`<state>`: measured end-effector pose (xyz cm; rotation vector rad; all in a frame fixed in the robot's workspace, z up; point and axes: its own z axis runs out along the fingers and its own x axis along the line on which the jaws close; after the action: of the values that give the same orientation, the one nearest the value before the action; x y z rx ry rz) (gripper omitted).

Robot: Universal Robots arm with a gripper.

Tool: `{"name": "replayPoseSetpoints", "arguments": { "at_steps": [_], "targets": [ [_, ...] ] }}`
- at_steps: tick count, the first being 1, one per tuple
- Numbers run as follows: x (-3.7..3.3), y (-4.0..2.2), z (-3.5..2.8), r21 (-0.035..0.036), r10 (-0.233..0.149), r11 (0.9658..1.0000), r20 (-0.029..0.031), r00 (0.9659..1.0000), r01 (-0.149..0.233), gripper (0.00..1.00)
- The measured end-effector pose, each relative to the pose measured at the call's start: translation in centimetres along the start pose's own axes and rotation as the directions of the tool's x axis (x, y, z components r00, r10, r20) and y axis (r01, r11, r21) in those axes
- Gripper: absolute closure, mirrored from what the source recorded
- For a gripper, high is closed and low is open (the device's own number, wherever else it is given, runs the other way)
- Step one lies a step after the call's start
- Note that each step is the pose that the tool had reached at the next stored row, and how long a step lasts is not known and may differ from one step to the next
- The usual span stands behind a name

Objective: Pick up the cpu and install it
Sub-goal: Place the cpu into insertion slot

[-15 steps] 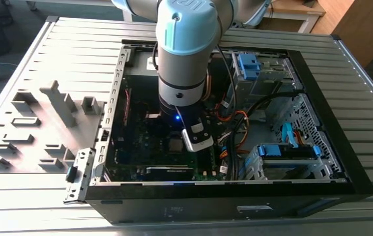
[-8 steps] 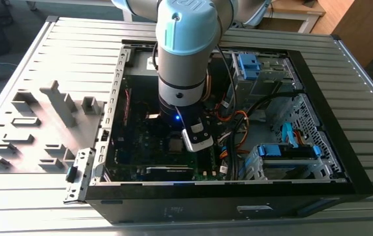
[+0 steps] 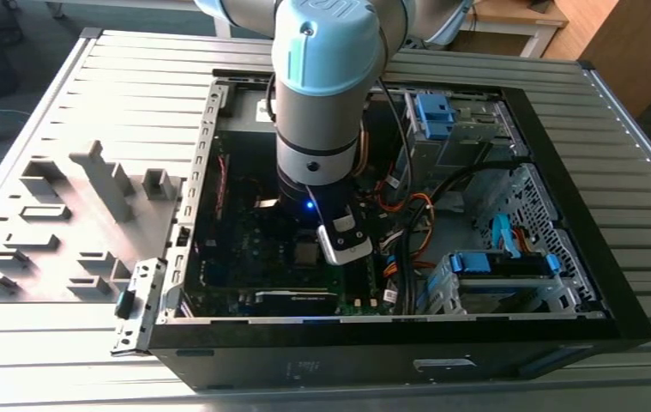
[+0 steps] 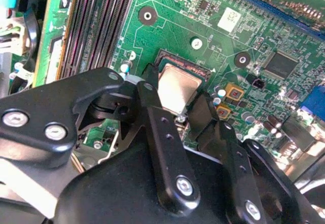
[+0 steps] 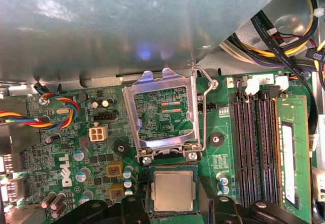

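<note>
**Gripper**: in both wrist views we find its two black fingers down inside the machine, one on each side of the chip. The jaws stand apart. Each finger meets the chip's edge, so we judge them clamped on it.

**The cpu**: it is held between the fingers just over the socket on the motherboard, silver top up and level. We judge the pick-up done, the placing not yet done.

**Retention frame**: just beyond the chip in the first wrist view, we list it hinged open and standing up from the board, not yet folded over the chip. Its wire lever is raised beside it. We judge the locking-down not yet done.

**Memory slots**: these run alongside the socket, apart from it.

**Arm**: in the exterior view we see it reach straight down into the open computer case.

**Grey fixture tray**: we note it on the ribbed table, towards the exterior view's left, well apart from the arm.
</note>
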<state>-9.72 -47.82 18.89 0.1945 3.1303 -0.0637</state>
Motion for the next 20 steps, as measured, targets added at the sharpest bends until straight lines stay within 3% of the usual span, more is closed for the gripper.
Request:
{"name": "replayPoseSetpoints", "arguments": {
  "at_steps": [4,20],
  "targets": [
    [0.0,-0.01,-0.29,0.0002,0.0,1.0,0.0,1.0,0.0,0.52],
    [0.0,-0.02,-0.35,0.0001,0.0,1.0,-0.0001,1.0,0.0,0.51]
  ]
}}
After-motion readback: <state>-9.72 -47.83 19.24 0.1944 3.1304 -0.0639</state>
